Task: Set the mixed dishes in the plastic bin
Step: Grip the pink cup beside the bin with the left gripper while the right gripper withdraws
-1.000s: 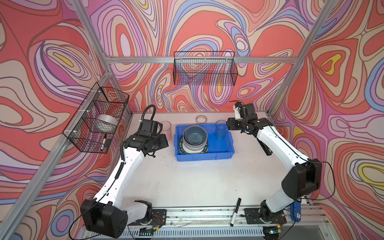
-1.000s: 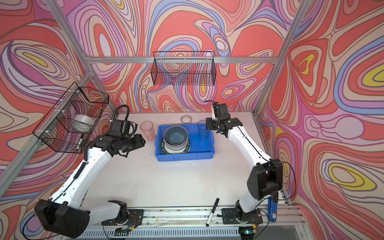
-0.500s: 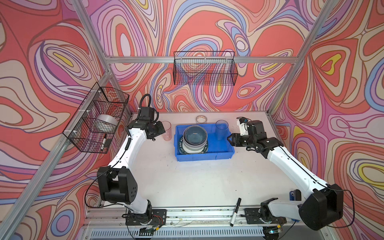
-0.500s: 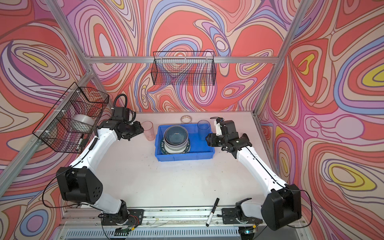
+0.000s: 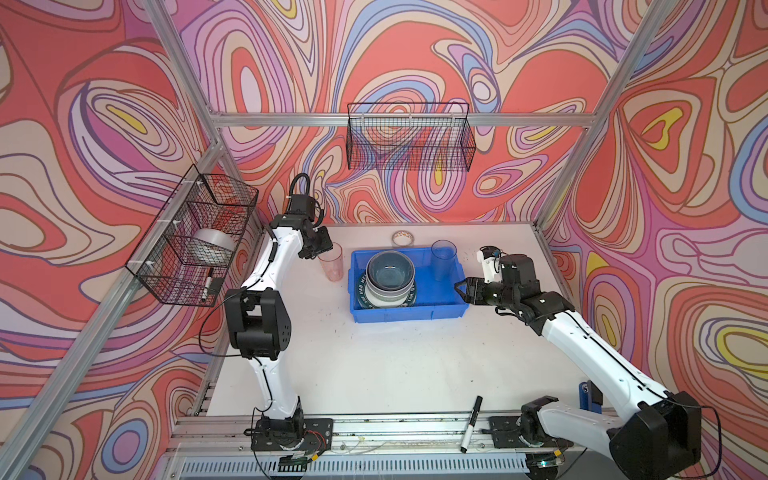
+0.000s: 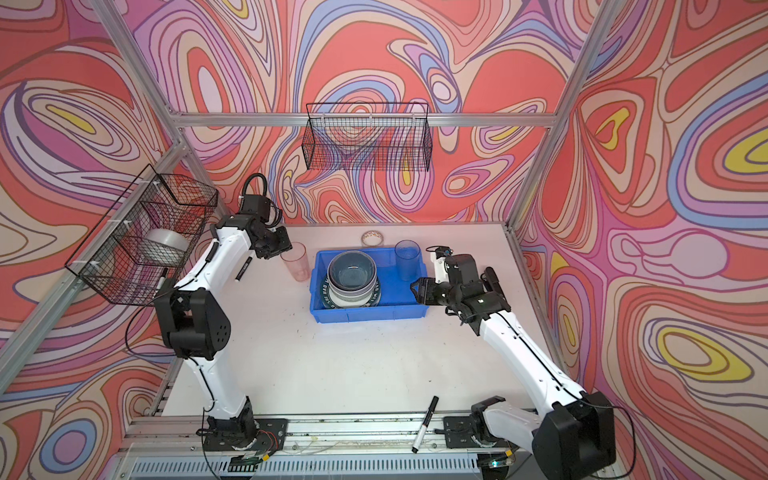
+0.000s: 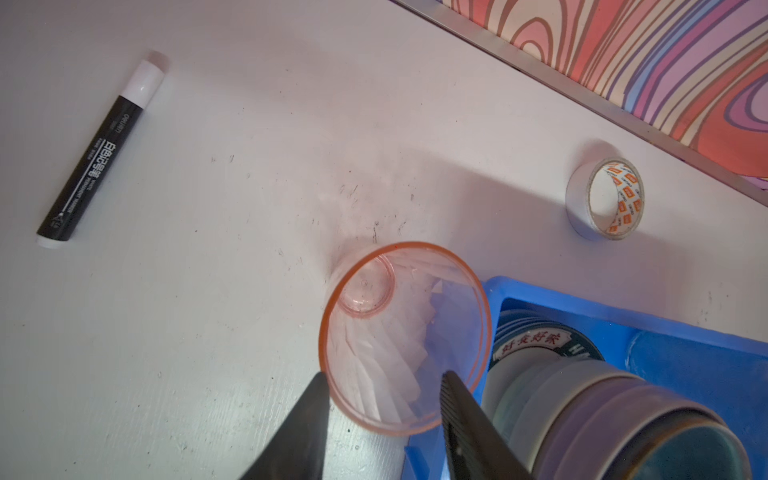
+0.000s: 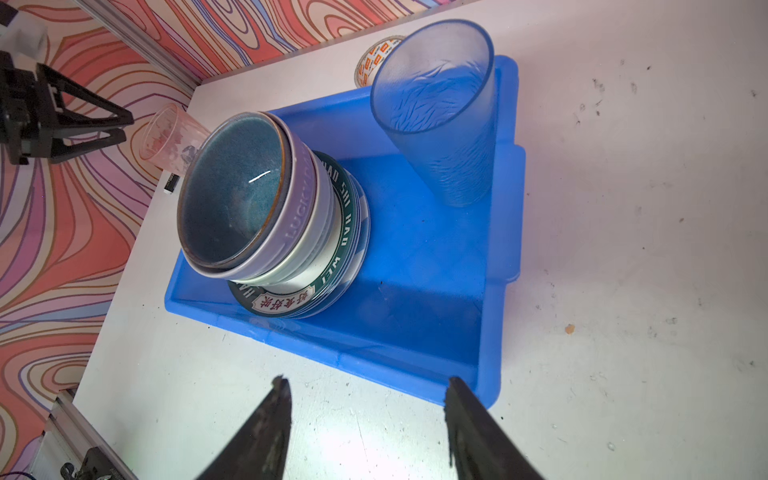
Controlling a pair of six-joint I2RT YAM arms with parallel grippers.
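Observation:
The blue plastic bin holds a stack of mixed dishes. A dark blue bowl tops a lavender bowl and a plate with a dark lettered rim. A bluish tumbler stands upright in the bin's back right corner. A pink tumbler stands on the table left of the bin. My left gripper hangs open at its rim. My right gripper is open and empty by the bin's front right corner.
A tape roll lies behind the bin. One marker lies on the table near the left arm, another on the front rail. Black wire baskets hang on the back wall and left wall.
My right gripper has drawn back from the bluish tumbler, which stays in the bin, toward the bin's front right corner. My left gripper has moved up to the pink tumbler, its jaws narrowing.

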